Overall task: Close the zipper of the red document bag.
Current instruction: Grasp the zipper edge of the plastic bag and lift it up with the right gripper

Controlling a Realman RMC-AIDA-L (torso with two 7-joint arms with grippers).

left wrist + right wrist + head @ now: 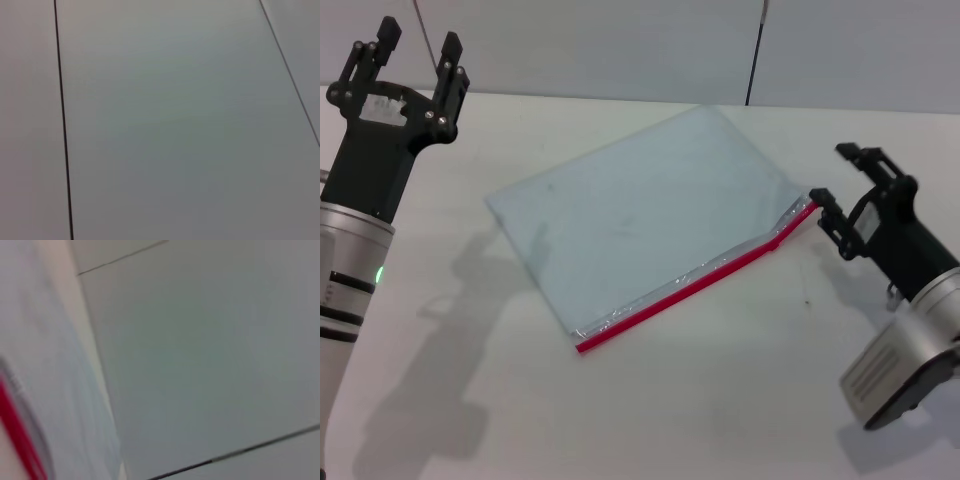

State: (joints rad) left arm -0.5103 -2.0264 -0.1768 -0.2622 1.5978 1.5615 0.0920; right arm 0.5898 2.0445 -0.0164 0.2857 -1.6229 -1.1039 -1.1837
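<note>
The red document bag [645, 215] lies flat on the white table [720, 400], a pale blue-grey translucent pouch turned at an angle. Its zipper [690, 290] runs as a red strip with a silvery band along the near edge, kinked and slightly raised near the right end. My right gripper [832, 176] is at that right end, open, with its lower finger [820, 200] well above the zipper's tip. The right wrist view shows part of the zipper [20, 440] and the bag [65, 405]. My left gripper [417, 45] is raised at the far left, open, away from the bag.
A light wall with dark vertical seams [753, 50] stands behind the table. The left wrist view shows only wall panels [175, 125] with a dark seam [62, 125].
</note>
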